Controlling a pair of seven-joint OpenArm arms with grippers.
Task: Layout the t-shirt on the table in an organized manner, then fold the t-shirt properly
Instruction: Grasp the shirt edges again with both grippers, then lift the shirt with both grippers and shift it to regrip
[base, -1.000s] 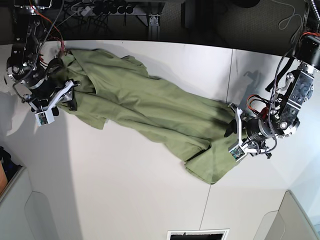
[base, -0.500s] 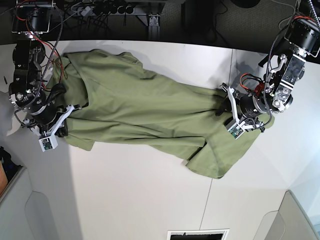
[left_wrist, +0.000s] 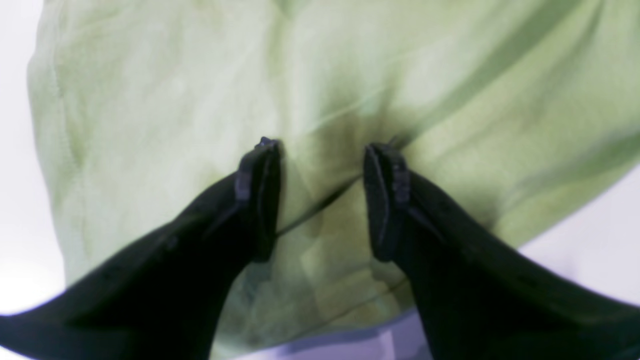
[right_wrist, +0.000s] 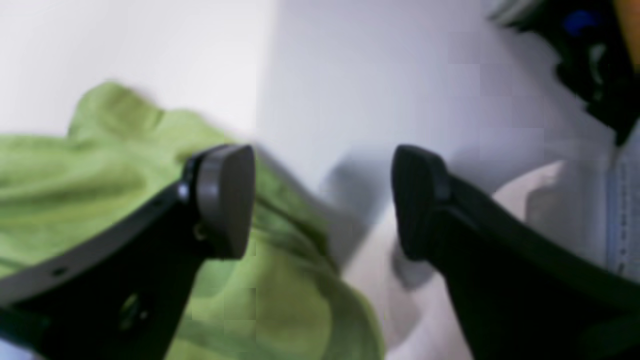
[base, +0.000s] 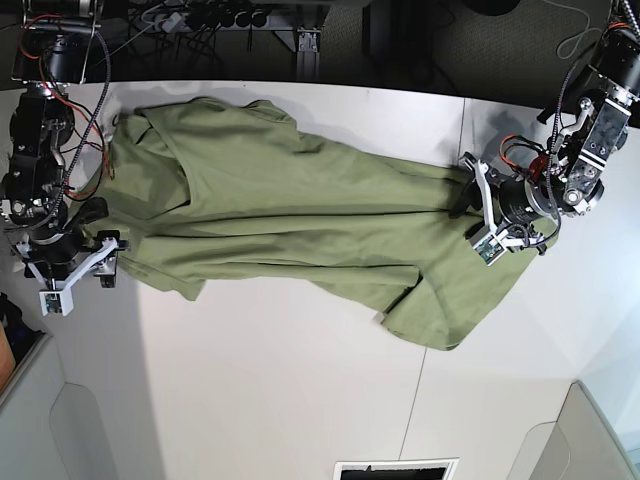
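The white counter (base: 300, 400) carries 1 thing: the olive t-shirt (base: 300, 215), stretched wrinkled from the far left corner toward the right edge, crossing a thin dark seam (base: 462, 120), its near half bare.

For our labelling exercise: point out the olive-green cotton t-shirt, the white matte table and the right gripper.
olive-green cotton t-shirt (base: 300, 215), base view, middle of the body cloth.
white matte table (base: 270, 390), base view, bare top below the shirt.
right gripper (right_wrist: 322, 200), right wrist view, gap between its open fingertips.
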